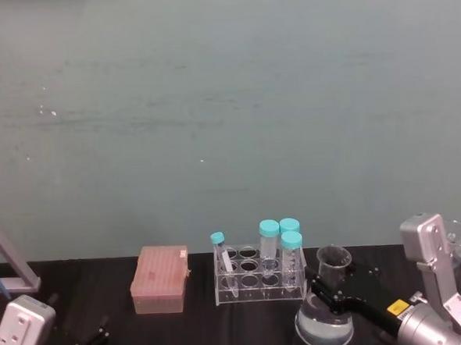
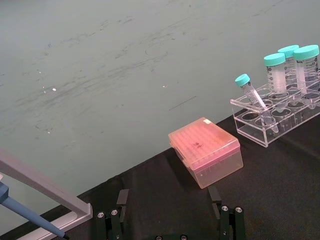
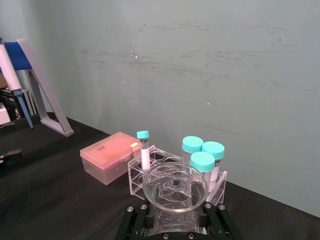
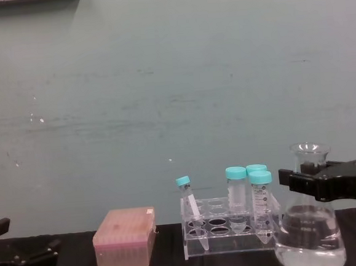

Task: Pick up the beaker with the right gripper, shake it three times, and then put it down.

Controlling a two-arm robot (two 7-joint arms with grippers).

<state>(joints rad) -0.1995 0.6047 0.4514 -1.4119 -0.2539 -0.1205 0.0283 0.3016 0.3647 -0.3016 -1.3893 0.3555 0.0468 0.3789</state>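
Found right tool point(image 1: 331, 285) clenched on the beaker point(image 1: 322, 327), pinching the narrow neck just under the flared rim, at right front of the black table point(image 1: 105, 305), just beside the tube rack point(image 1: 257, 280). Got the side profile from chest view: black fingers point(image 4: 286, 177) reaching in from the right across the neck, rim above, wide base below. Couldn't tell base resting on table from base hanging just off it. Looked from right wrist view straight down into the open glass mouth, w/ a finger on either side of the neck and the rack close behind. Counted four teal-capped tubes point(image 1: 270, 240) in the rack: three wide & upright, one slim & tilted per chest view. Noted pink tip box point(image 1: 160, 280) left of rack, near but apart. Spotted left tool point(image 2: 168, 200) low at left front of table, well apart from the beaker, released. Saw its fingers point(image 2: 121, 200) in left wrist view spread wide w/ nothing btwn. Caught grey pipette stand point(image 2: 50, 190) at far left edge of table.
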